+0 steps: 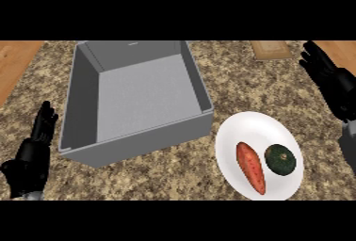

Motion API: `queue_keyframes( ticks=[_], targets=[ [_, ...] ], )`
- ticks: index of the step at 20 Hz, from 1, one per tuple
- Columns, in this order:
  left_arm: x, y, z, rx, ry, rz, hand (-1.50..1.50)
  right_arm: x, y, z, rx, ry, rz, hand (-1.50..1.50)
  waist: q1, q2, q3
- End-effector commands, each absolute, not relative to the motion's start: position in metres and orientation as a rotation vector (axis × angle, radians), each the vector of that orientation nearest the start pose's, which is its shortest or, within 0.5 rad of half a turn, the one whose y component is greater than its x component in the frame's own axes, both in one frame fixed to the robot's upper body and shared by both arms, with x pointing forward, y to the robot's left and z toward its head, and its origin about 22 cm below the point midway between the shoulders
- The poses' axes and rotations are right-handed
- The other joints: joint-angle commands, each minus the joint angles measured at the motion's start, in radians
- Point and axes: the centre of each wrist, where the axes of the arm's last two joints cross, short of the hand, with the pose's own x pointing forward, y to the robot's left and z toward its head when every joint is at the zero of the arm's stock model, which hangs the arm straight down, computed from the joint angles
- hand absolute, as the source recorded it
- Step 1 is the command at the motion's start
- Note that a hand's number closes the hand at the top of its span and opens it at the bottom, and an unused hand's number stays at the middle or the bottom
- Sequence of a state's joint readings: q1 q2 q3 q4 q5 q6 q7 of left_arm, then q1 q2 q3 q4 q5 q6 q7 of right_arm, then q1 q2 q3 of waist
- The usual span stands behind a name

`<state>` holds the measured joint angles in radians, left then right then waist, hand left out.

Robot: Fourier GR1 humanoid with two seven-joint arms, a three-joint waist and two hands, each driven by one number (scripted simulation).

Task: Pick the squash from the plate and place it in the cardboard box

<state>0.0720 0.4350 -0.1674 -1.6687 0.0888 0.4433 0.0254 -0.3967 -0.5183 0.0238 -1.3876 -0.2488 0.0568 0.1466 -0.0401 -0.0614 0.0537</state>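
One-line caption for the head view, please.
The plate holds squash and orange vegetable, right of grey box; left hand and right hand open.

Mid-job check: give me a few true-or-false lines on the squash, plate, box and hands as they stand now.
The green squash lies on the white plate. True.
The grey box holds the squash. False: the squash is on the plate.
An orange vegetable lies beside the squash on the plate. True.
The right hand is curled round the squash. False: it is open, at upper right, off the plate.
The plate sits left of the box. False: it is to the box's right.
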Motion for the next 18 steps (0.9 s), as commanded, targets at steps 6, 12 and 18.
queue_keyframes(
  ticks=[6,12,18],
  targets=[
    [0.234,0.295,0.034,0.488,-1.502,-0.175,0.00,0.315,-0.267,0.122,-0.044,-1.994,0.105,-1.50,0.025,0.058,-0.053],
    [0.233,0.296,0.024,0.396,-1.449,-0.182,0.00,0.285,-0.309,0.035,-0.596,-1.752,-0.098,-1.50,0.022,0.064,-0.052],
    [0.239,0.290,0.020,0.392,-1.445,-0.187,0.00,0.239,-0.336,0.060,-0.648,-1.691,0.290,-1.50,0.023,0.059,-0.055]
  ],
)
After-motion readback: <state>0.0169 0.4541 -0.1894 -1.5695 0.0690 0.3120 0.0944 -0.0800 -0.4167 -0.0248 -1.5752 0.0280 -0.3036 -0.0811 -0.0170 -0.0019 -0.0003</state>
